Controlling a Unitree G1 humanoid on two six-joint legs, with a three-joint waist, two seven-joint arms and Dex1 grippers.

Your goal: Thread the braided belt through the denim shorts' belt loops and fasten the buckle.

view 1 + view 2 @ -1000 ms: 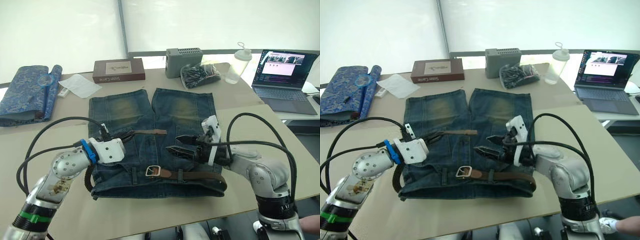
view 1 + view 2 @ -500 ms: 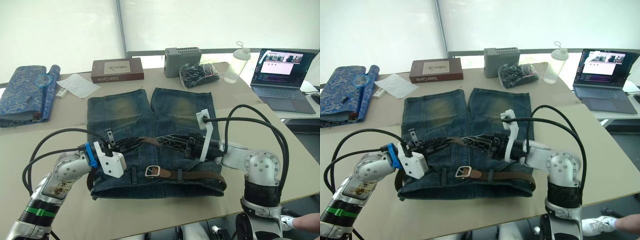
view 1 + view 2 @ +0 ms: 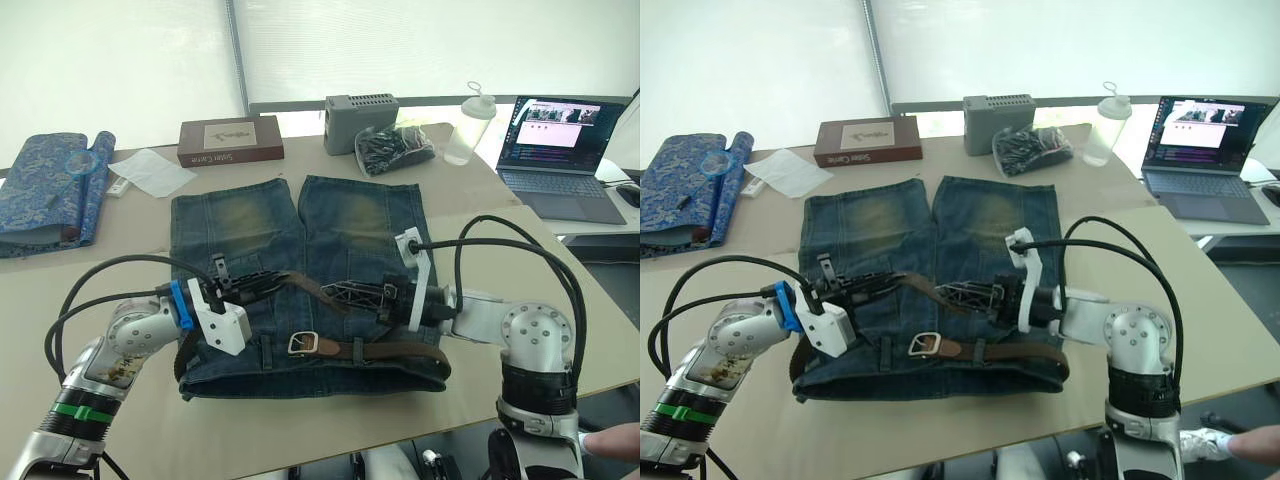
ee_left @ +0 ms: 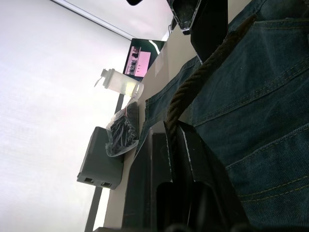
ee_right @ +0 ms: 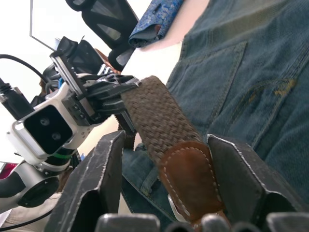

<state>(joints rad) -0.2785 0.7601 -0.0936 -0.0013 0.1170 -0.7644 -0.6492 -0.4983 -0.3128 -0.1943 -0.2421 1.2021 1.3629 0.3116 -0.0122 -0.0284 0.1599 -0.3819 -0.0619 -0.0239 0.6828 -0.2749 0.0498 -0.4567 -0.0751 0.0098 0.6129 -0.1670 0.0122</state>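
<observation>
The denim shorts (image 3: 240, 225) lie flat on the table, waistband toward me. The braided belt (image 3: 390, 350) runs along the waistband under belt loops (image 3: 357, 349), and its silver buckle (image 3: 304, 344) rests near the middle. The belt's free end loops round the left side and rises over the shorts. My left gripper (image 3: 262, 281) is shut on that strap. The strap's leather tip (image 5: 188, 179) lies between the fingers (image 5: 96, 179) of my right gripper (image 3: 340, 294), which stands open around it, with a gap on the left side only.
Along the table's far side are a blue patterned cloth (image 3: 50, 185), white paper (image 3: 150, 170), a brown box (image 3: 230, 140), a grey box (image 3: 360, 108), a bag of black items (image 3: 395, 148) and a bottle (image 3: 465, 125). A laptop (image 3: 555, 150) is open at the right.
My right gripper reached left to the belt's tip, then drew back slightly right, with the tip now between its fingers. My left gripper turned and kept hold of the strap.
</observation>
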